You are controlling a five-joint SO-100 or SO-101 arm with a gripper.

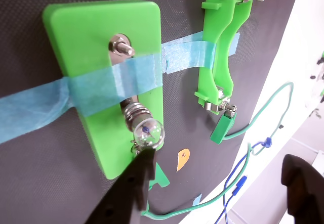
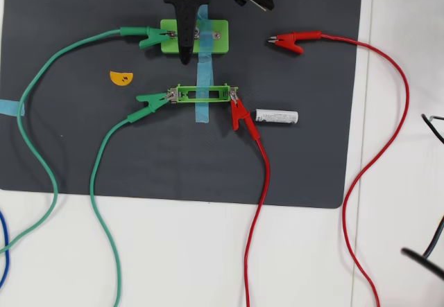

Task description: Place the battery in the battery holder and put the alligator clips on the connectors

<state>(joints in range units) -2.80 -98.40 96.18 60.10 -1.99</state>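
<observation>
**Gripper open above the bulb block, battery lying outside its holder**

Gripper (image 2: pixel 211 26) hangs over the top part of the dark mat (image 2: pixel 69 154), with its jaws spread and nothing between them. In the wrist view one black finger (image 1: pixel 132 188) points at the small glass bulb (image 1: pixel 148 134), and the other finger (image 1: pixel 304 186) is well apart at the right edge.

The bulb sits on a wide light-green block (image 2: pixel 194 36), which blue tape (image 2: pixel 202 89) fixes to the mat. One green alligator clip (image 2: pixel 147 37) bites the left end of this block in the overhead view. The right end of the block has no clip on it.

The battery holder (image 2: pixel 202 94) lies below the block in the overhead view, also under the tape, and its slot is empty. A second green clip (image 2: pixel 154 100) is on its left connector (image 2: pixel 171 96). A red clip (image 2: pixel 240 115) grips the right connector. In the wrist view the lower connector (image 1: pixel 226 106) of the holder carries a green clip (image 1: pixel 221 127).

The battery (image 2: pixel 277 116) lies flat on the mat, just to the right of the red clip and outside the holder. Another red clip (image 2: pixel 289 41) lies loose on the mat, to the right of the bulb block. The mat rests on a white worktop (image 2: pixel 208 251).
</observation>
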